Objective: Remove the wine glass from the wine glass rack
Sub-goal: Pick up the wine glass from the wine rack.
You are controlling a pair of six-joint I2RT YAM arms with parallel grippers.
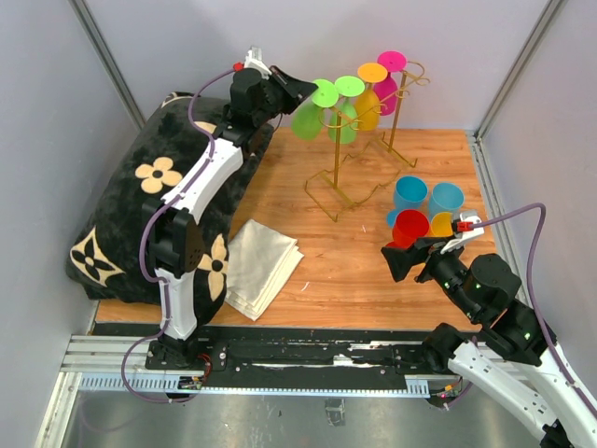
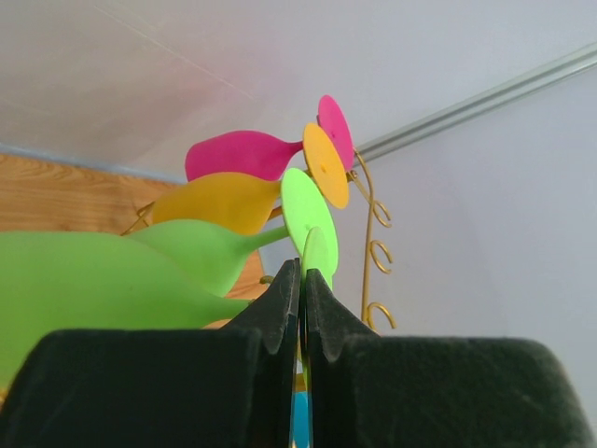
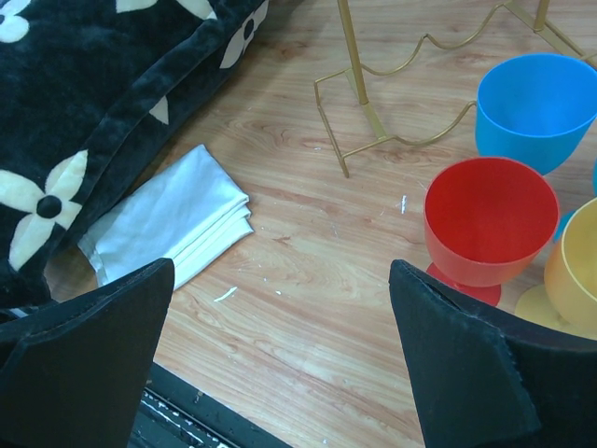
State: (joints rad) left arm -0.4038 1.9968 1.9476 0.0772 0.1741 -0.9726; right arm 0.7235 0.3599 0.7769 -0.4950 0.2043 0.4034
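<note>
**Green glass pinched by its foot at the rack**

Green glass (image 2: 93, 280) hangs upside down at the left end of the rack (image 1: 334, 168), bowl low and foot up at the top rail. The left gripper (image 2: 302, 271) has its fingers pressed almost together, with the thin rim of that foot in the slit between them. Behind it on the same rail hang a second green glass (image 2: 201, 247), an orange glass (image 2: 224, 201) and a pink glass (image 2: 238, 154), their feet lined up one past the other. The rack stands at the back of the wooden table (image 1: 354, 271).

Right of the rack's base stand two blue cups (image 3: 536, 107), with a red cup (image 3: 485, 219) and an orange cup (image 3: 574, 261) nearer. The right gripper (image 3: 282, 271) hovers just near the red cup, fingers spread wide and holding nothing. A folded pale cloth (image 3: 173, 219) lies on the table beside a black flowered cushion (image 1: 121, 187) at the left.
</note>
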